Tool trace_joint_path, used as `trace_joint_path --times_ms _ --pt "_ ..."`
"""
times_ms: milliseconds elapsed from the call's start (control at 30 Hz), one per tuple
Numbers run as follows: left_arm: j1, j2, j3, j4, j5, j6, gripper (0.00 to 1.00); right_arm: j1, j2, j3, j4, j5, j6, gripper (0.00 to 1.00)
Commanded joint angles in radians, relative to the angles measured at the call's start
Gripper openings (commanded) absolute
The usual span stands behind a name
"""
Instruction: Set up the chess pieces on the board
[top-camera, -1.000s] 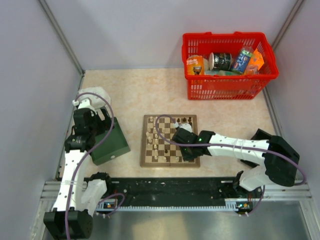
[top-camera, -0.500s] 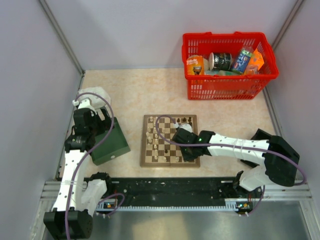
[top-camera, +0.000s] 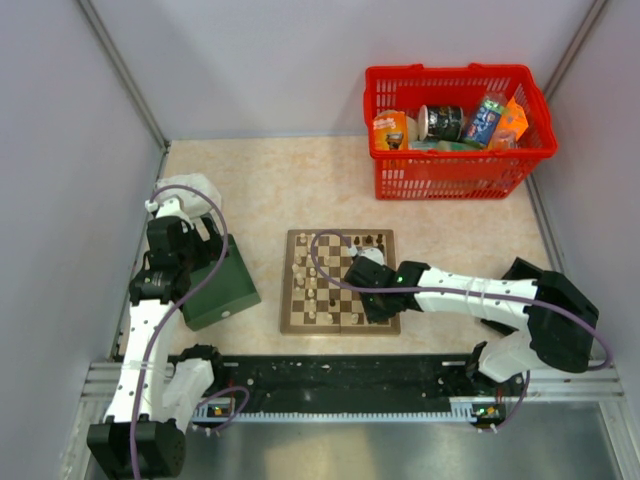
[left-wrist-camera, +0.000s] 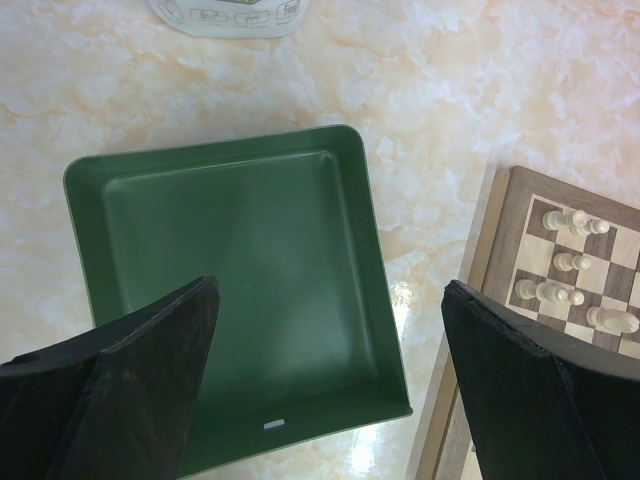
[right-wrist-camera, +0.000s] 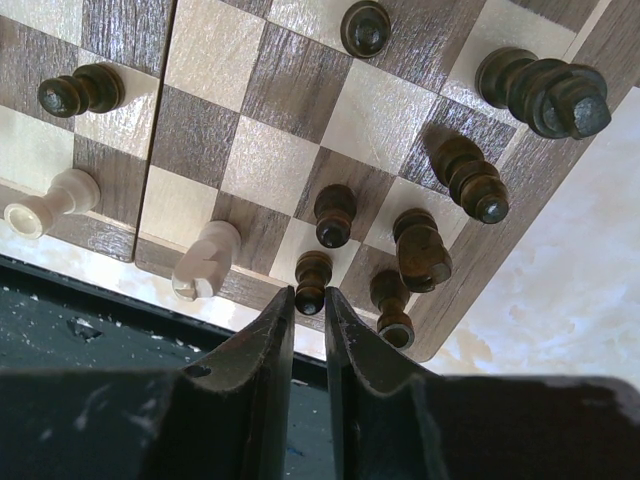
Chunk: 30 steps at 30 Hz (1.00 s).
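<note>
Nearest to you, your right gripper (right-wrist-camera: 308, 300) is squeezed down to a thin slit at the near-right corner of the board (right-wrist-camera: 290, 90). The head of a dark pawn (right-wrist-camera: 313, 272) sits in that slit, so I'd call it pinched (the actual contact is tucked behind the fingertips, so that's my read, not a fact). The risk is crowding. A second pawn (right-wrist-camera: 393, 310) and a knight (right-wrist-camera: 420, 250) stand just beside it, and any sideways drift on the lift would likely clip them. A weak pinch on that round head could also drop the pawn off the near edge onto the black rail (right-wrist-camera: 100, 315). The rest of the chess pieces (top-camera: 318, 288) are all on the board, dark ones bunched right and far, cream ones left, none in proper ranks as far as I can tell. From the top they're too tiny to tell types apart, and your right arm covers the near-right squares. Over on the left, your left gripper (left-wrist-camera: 328, 290) hangs wide open above the green box (left-wrist-camera: 240, 250), holding nothing. Its camera only catches the board's left edge. The red basket (top-camera: 450, 175) sits far right, well apart.
</note>
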Motion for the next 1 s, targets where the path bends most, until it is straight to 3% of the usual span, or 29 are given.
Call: trace_joint_path --times_ms 0,633,967 --pt "-0.001 -0.005 0.006 0.022 0.006 -0.005 0.99 0.014 0.012 0.006 0.018 0.012 -0.006 0.20" --pt "-0.001 -0.005 0.007 0.021 0.006 -0.004 0.99 0.014 -0.074 0.162 -0.022 0.061 -0.075 0.30" --pt "-0.001 -0.011 0.004 0.022 0.008 -0.004 0.99 0.012 0.112 0.280 0.067 0.052 -0.144 0.31"
